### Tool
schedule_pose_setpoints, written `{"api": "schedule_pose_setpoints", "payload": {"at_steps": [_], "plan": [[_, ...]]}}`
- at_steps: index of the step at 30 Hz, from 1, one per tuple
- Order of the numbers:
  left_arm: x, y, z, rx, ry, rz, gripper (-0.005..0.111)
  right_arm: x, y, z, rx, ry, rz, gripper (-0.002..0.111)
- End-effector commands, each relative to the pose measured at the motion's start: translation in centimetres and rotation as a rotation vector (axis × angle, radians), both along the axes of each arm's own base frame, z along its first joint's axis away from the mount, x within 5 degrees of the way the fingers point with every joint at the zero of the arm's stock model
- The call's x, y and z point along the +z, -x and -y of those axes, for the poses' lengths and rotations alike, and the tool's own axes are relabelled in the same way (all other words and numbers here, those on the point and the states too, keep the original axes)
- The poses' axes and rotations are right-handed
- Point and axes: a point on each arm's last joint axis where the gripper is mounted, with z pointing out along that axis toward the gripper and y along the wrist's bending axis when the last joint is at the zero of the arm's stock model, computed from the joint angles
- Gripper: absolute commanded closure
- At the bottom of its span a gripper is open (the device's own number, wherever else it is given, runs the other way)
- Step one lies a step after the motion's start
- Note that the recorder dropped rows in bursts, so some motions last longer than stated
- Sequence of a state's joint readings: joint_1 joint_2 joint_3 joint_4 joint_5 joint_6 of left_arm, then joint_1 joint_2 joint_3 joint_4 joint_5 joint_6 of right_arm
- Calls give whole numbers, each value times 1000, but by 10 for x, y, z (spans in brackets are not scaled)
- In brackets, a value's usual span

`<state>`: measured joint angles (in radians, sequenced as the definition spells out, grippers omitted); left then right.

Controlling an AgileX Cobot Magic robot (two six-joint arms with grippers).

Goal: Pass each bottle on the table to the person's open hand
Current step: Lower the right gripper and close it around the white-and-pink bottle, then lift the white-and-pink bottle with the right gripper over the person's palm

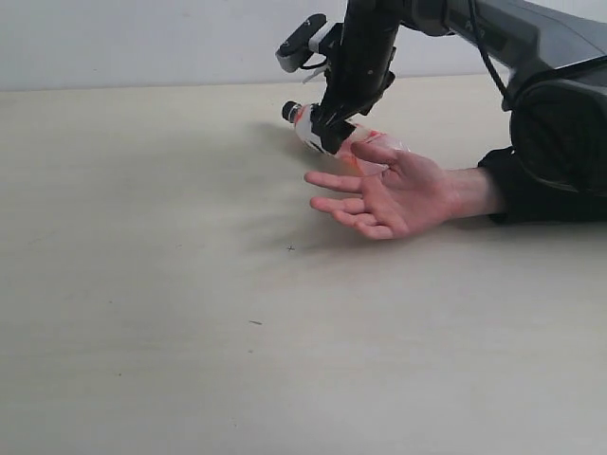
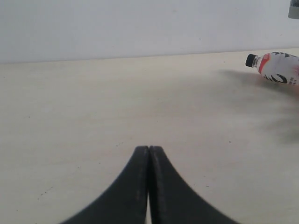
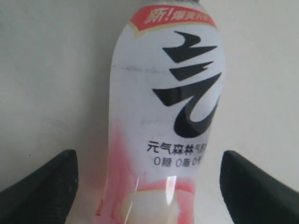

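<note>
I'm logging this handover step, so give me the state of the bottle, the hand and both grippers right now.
Pink bottle: cap on, lying on its side, base end at the hand's thumb, not gripped.
Person's hand: open, palm up, resting on the table.
Right gripper: open, standing clear on both sides of the bottle.
Left gripper: shut, holding nothing.

Soft, even light covers the table (image 1: pixel 142 332); a diffuse shadow lies beside the open hand (image 1: pixel 398 194). The pink-and-white bottle (image 3: pixel 163 116) seems slightly blurred near the lens.
</note>
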<state>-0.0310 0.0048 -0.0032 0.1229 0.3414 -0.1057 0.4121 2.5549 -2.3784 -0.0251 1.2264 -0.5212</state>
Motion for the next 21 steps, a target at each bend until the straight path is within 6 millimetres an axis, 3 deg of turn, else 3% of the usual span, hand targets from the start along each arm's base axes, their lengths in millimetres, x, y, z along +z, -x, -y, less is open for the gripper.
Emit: {"api": "schedule_pose_setpoints", "payload": {"at_steps": [1, 14, 21], "plan": [[0, 0, 0, -1, 0, 9, 104, -6, 0, -1, 12, 2, -6, 29], [0, 0, 0, -1, 0, 9, 104, -25, 0, -3, 24, 0, -46, 30], [0, 0, 0, -1, 0, 9, 104, -20, 0, -3, 24, -4, -37, 30]]}}
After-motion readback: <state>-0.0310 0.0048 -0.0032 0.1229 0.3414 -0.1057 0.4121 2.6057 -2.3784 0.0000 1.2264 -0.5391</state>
